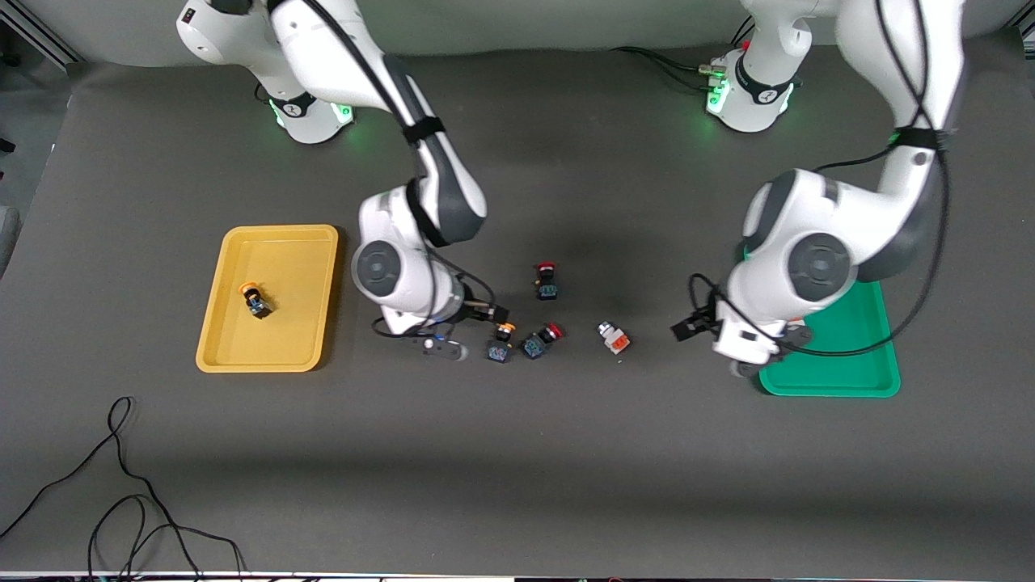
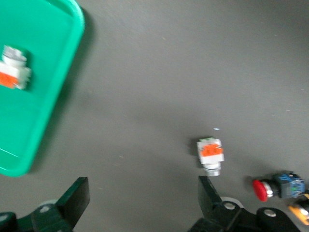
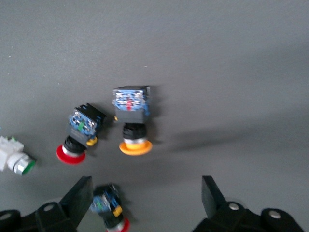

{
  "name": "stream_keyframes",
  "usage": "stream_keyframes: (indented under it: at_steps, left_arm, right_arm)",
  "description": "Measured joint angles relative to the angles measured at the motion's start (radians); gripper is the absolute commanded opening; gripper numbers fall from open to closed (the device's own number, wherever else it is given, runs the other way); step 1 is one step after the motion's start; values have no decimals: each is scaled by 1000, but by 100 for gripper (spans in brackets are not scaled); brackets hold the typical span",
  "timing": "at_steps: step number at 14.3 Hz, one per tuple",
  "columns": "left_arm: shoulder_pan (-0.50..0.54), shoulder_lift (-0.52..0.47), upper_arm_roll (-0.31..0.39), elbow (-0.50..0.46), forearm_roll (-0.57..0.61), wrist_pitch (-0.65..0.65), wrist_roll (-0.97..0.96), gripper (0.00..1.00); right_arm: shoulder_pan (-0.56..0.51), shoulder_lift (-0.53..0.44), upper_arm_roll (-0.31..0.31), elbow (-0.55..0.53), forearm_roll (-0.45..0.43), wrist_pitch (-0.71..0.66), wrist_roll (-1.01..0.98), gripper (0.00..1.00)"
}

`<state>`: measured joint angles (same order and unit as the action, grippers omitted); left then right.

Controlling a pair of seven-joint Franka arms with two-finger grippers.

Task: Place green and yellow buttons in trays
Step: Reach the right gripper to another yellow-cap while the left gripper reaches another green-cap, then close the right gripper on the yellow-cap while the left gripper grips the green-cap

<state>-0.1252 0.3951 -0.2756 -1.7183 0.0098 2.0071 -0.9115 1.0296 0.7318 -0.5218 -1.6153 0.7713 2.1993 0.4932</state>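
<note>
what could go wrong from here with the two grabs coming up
1. The yellow button lies close beside a red button; the open right gripper next to it may bump or catch the red one instead.
2. That button lies on its side, so the fingers could roll it away as they shut.
3. The left gripper is open at the green tray rim, apart from the white button; reaching toward the cluster may crowd the right arm.

Both arms well above the table, left gripper (image 2: 142, 203) and right gripper (image 3: 145, 203) fingers spread, empty.
</note>
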Motion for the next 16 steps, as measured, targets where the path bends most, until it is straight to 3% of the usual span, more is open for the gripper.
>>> stream_keyframes:
  at_steps: [2, 5, 8, 10, 12, 16]
  left_arm:
    - [-55, 12, -1, 0, 0, 39, -86, 100]
    - [-135, 35, -1, 6, 0, 80, -160, 100]
    - [-175, 76, -1, 13, 0, 111, -180, 100]
    - [-175, 119, 3, 13, 2, 146, -180, 100]
    - [-175, 167, 9, 14, 3, 194, -180, 100]
    - [-175, 250, 14, 15, 34, 268, -184, 100]
  right_arm:
    - [1, 58, 23, 13, 65, 79, 7, 100]
    - [-5, 122, 24, 60, 89, 102, 10, 98]
    - [-16, 154, 24, 76, 89, 106, 10, 70]
    - [-19, 173, 23, 77, 89, 136, 10, 40]
    - [-23, 179, 22, 79, 89, 140, 10, 1]
    - [-57, 178, 15, 97, 89, 110, 7, 0]
